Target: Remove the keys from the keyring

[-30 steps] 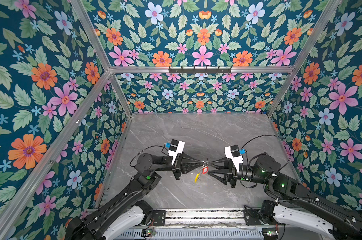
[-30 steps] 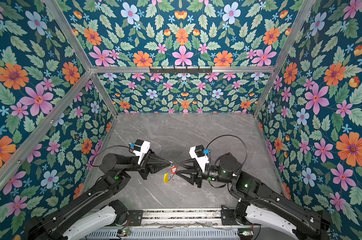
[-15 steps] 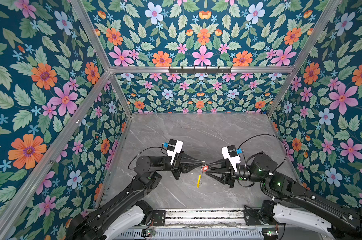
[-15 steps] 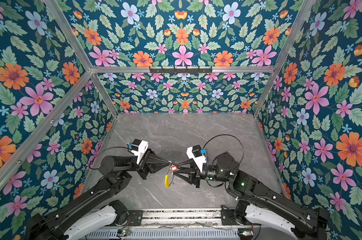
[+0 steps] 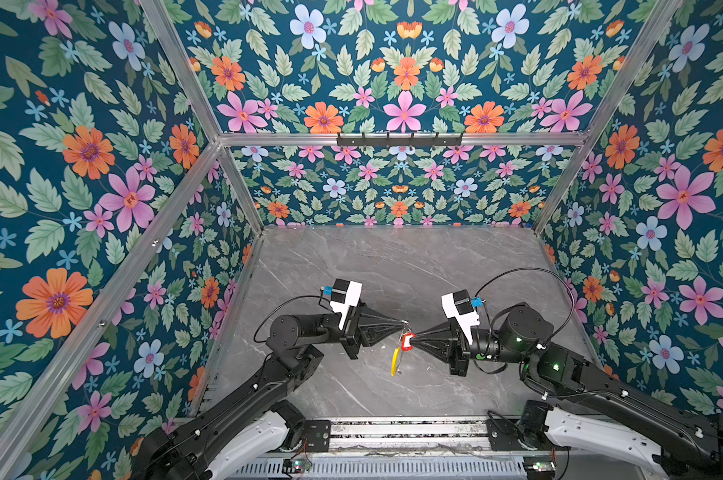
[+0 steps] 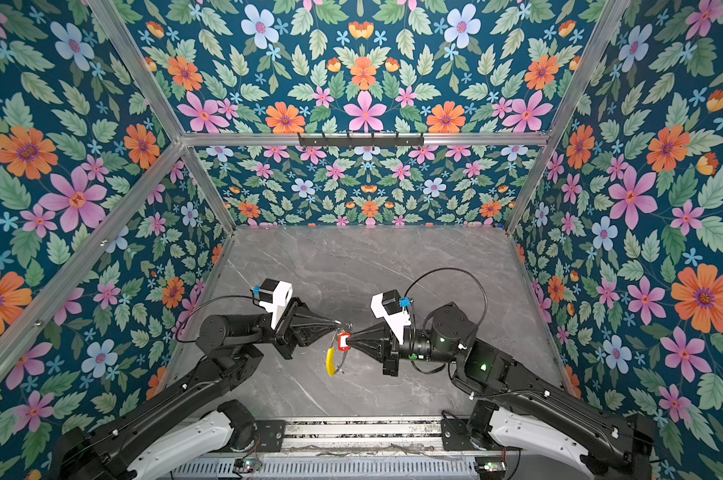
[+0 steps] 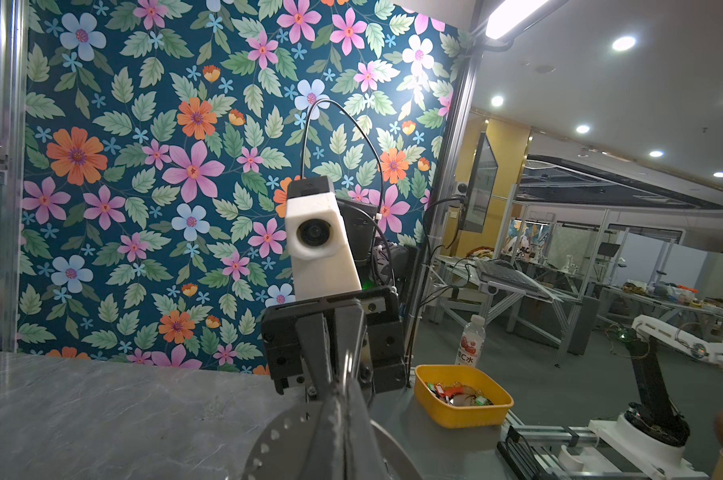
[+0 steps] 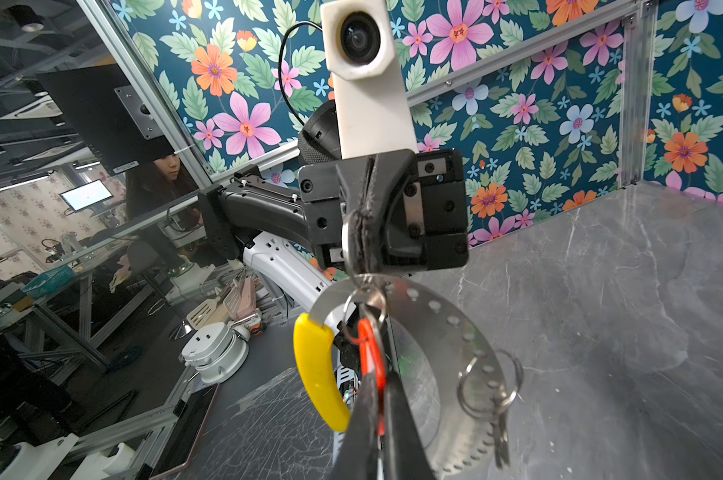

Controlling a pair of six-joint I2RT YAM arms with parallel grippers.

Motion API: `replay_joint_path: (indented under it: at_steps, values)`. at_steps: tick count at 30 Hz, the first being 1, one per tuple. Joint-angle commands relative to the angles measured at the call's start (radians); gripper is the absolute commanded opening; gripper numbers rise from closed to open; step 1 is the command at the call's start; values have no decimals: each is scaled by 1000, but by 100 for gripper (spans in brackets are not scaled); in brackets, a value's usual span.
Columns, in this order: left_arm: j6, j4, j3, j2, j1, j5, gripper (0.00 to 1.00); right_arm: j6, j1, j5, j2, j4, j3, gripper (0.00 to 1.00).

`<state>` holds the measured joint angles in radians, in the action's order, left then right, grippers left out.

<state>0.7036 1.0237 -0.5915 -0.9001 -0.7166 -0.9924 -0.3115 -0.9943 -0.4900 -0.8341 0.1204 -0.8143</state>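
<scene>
Though open before, the right tool (image 5: 412, 337) now grips the red tag (image 5: 406, 340).

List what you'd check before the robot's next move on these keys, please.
1. Left jaws shut on the keyring: ok.
2. Right jaws shut on the red tag: ok.
3. Red tag detached from the keyring: not ok.
4. Second key off the keyring: not ok.
5. Blue tag located: cannot tell.

keyring (image 8: 447, 332): grey, yellow arc | key tag (image 8: 367, 340): red | walls (image 5: 393, 83): teal floral
</scene>
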Motion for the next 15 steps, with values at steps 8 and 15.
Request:
replay_joint_path:
  at_steps: [8, 15]
  values:
    - [10, 89, 13, 4, -1, 39, 0, 10, -14, -19, -31, -1, -25, 0]
    - [13, 90, 9, 19, 1, 27, 0, 14, -25, 32, -58, -88, -44, 0]
